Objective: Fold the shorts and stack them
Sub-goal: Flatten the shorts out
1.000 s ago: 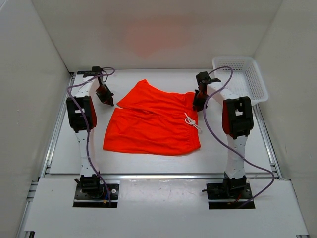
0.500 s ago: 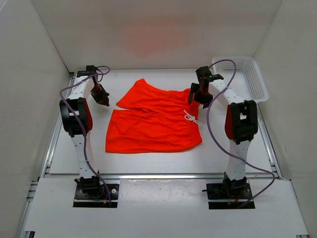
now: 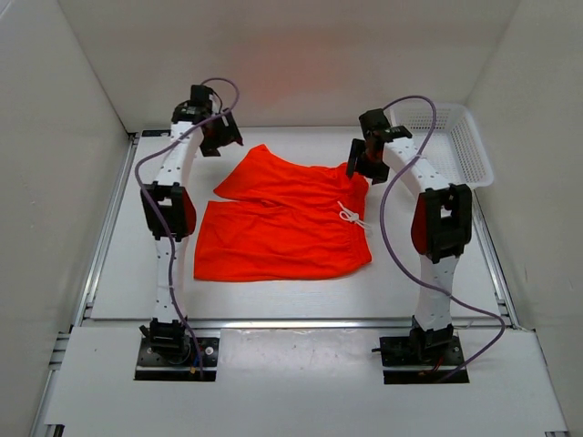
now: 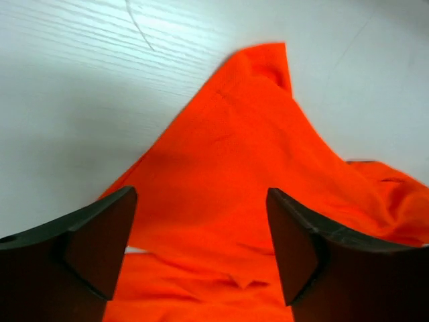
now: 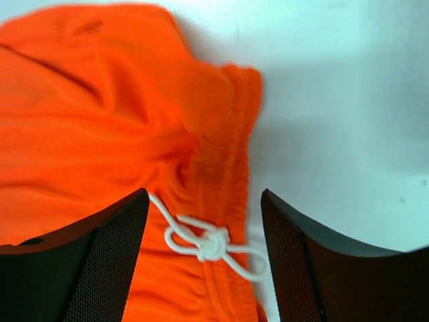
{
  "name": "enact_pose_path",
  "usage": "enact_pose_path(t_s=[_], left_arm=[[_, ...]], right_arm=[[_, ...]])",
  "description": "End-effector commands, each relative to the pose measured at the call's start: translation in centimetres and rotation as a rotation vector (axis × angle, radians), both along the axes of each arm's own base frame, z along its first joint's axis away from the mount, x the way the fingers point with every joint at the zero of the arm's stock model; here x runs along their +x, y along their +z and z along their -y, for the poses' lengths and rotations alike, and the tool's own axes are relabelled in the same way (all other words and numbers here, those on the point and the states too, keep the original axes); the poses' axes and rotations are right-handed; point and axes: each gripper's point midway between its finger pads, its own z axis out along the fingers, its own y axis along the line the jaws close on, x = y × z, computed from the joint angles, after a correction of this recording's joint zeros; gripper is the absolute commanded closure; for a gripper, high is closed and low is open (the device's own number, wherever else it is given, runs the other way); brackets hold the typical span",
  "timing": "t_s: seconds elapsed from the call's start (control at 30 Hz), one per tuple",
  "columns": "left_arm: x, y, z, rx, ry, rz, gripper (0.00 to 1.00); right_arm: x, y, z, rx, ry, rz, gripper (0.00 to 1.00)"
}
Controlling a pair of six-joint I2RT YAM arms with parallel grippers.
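At the middle of the table [image 3: 118,282], the shorts [image 3: 282,232] lie spread out, not yet folded. Both pincers are wide open and empty: the left pincer [image 4: 201,218] over the far leg's hem corner, the right pincer [image 5: 204,215] over the waistband beside the drawstring [image 5: 209,243]. A pinch could catch only the top layer — or the cord — and drag the thin fabric crooked. No writing is legible.
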Motion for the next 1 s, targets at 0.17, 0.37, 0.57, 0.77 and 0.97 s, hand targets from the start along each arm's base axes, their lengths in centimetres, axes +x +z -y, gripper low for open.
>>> enact_pose_path(t_s=[0.17, 0.37, 0.57, 0.77, 0.97], left_arm=[[1.3, -4.3, 1.7, 0.151, -0.014, -0.007, 0.05], [0.6, -7.4, 0.4, 0.290, 0.017, -0.069, 0.05], [-0.6, -10.0, 1.6, 0.266, -0.041, -0.140, 0.16], [-1.8, -11.8, 2.1, 0.218, -0.084, -0.200, 0.90], [-2.5, -9.4, -4.0, 0.152, 0.115, -0.184, 0.90]], right_arm=[[3.7, -0.2, 0.2, 0.021, 0.005, 0.014, 0.28], [4.1, -1.6, 0.6, 0.021, -0.015, -0.010, 0.30], [4.2, -2.8, 0.3, 0.033, -0.029, -0.032, 0.30], [4.1, -4.4, -0.3, 0.057, -0.014, -0.066, 0.38], [3.7, -5.9, -0.1, 0.041, -0.019, -0.096, 0.96]])
